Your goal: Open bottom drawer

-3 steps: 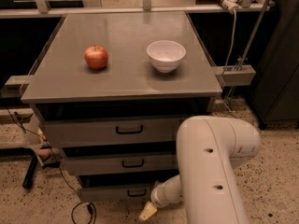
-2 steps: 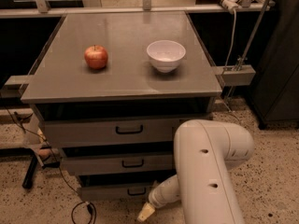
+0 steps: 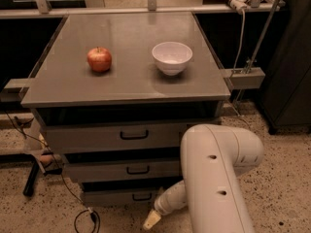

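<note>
- Camera view: my gripper [image 3: 151, 220] hangs low by the floor, at the end of my white arm [image 3: 216, 178]; spread or pressed together, I cannot tell.
- The bottom drawer [image 3: 114, 197] sits just above it and to its left, with the black handle [image 3: 142, 196] near, not touching.

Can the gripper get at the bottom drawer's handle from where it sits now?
Probably yes. The gripper hangs low near the floor, just below and right of the bottom drawer and its black handle. Nothing stands between them, and the floor cable lies off to the left.
</note>
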`<state>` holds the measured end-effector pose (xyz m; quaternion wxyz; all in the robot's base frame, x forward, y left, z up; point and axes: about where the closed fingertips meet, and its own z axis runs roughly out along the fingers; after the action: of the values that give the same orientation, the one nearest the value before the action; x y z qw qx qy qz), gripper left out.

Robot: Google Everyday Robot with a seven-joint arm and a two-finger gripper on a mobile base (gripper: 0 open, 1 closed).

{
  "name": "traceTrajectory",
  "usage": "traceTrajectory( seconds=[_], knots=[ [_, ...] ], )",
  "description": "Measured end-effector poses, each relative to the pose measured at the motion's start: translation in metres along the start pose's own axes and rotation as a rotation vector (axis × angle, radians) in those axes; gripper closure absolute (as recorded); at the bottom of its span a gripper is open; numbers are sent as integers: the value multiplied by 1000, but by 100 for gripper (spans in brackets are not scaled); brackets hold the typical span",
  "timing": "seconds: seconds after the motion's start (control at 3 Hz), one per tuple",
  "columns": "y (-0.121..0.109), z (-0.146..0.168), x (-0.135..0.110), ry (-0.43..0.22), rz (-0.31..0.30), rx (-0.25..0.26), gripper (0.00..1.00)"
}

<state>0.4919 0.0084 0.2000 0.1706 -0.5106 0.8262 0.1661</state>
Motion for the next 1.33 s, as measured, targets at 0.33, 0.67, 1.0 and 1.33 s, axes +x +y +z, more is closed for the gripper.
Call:
traceTrajectory(
  seconds=[0.33, 0.67, 1.0, 1.33],
  knots=[
    [-4, -1, -1, 5, -20, 1, 0],
    [-14, -18, -13, -13, -50, 29, 0],
    [-25, -25, -28, -48, -59, 42, 0],
    [-26, -13, -27, -39, -57, 33, 0]
  ],
)
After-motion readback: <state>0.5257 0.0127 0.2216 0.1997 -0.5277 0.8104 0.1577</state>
